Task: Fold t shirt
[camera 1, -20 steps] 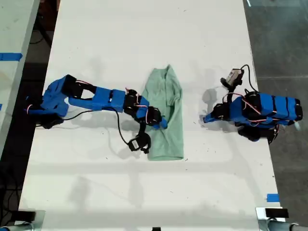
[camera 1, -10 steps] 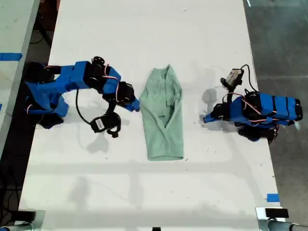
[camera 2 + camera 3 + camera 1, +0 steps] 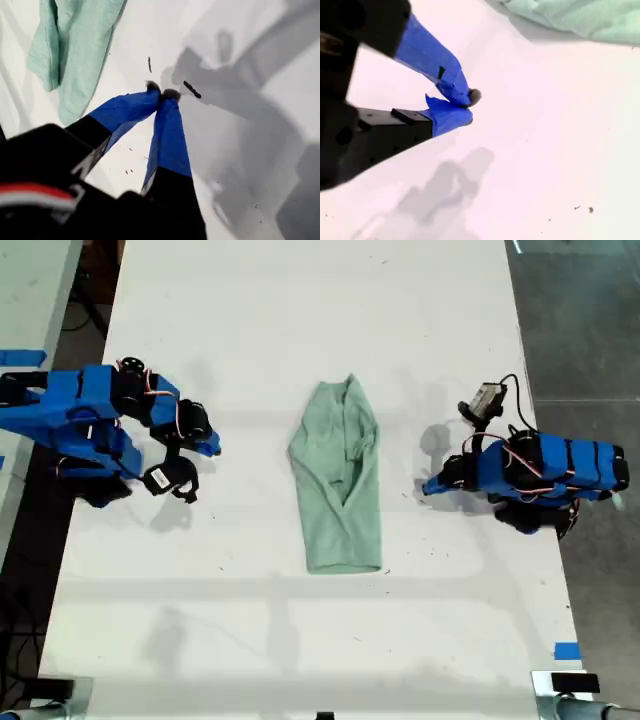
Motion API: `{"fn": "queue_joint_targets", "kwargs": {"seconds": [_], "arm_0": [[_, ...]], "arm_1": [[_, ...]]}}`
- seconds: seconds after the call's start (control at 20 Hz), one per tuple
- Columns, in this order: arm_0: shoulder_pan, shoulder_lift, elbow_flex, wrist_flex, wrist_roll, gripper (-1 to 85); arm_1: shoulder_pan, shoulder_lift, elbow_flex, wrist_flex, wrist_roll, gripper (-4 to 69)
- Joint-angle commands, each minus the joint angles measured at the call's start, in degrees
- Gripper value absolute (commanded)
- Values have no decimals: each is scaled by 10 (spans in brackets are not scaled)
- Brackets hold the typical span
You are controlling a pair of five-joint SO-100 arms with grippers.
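The t shirt [image 3: 338,480] lies folded into a long narrow strip mid-table, its upper end bunched (collar and sleeves are hard to make out). Bare white table [image 3: 300,320] surrounds it on every side. Both arms sit well apart from the cloth, one at each side of the exterior view. My first gripper [image 3: 161,92] has its tips pressed together on nothing. My second gripper [image 3: 465,107] appears closed and empty too.
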Motion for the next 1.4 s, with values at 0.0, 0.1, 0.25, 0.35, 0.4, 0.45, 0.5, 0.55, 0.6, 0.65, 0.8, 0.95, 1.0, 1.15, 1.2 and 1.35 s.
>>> {"fn": "queue_joint_targets", "kwargs": {"seconds": [0.0, 0.1, 0.25, 0.35, 0.4, 0.45, 0.5, 0.55, 0.6, 0.65, 0.8, 0.95, 1.0, 1.15, 1.2, 1.35], "arm_0": [[-35, 97, 168, -89, 1, 1], [-35, 211, 260, -122, -2, 1], [-18, 497, 376, -93, 40, 1], [-10, 469, 377, -100, 31, 1], [-15, 461, 374, -101, 34, 1], [-13, 480, 377, -98, 35, 1], [-5, 499, 381, -97, 35, 1], [-1, 504, 381, -96, 36, 1], [0, 504, 381, -96, 37, 1], [-1, 504, 381, -96, 40, 1], [-1, 505, 381, -96, 40, 1], [4, 526, 384, -92, 40, 1], [10, 546, 387, -89, 40, 1], [28, 620, 405, -83, 51, 1], [28, 619, 405, -83, 51, 1], [24, 619, 405, -83, 51, 1]], "arm_1": [[4, 6, 31, -13, -3, 16], [4, 6, 31, -13, -3, 16], [1, 6, 31, -13, -3, 16], [0, 6, 31, -13, -3, 16], [0, 6, 31, -13, -3, 16], [-1, 6, 31, -13, -3, 16], [-1, 6, 31, -13, -2, 16], [0, 6, 31, -13, -2, 16], [0, 6, 31, -13, -2, 16], [0, 6, 31, -13, -1, 16], [-2, 6, 31, -13, 4, 16], [-4, 6, 31, -13, 7, 16], [-5, 6, 31, -13, 7, 16], [-6, 6, 31, -13, 7, 16], [-6, 6, 31, -13, 7, 16], [-8, 6, 31, -13, 9, 16]]}}
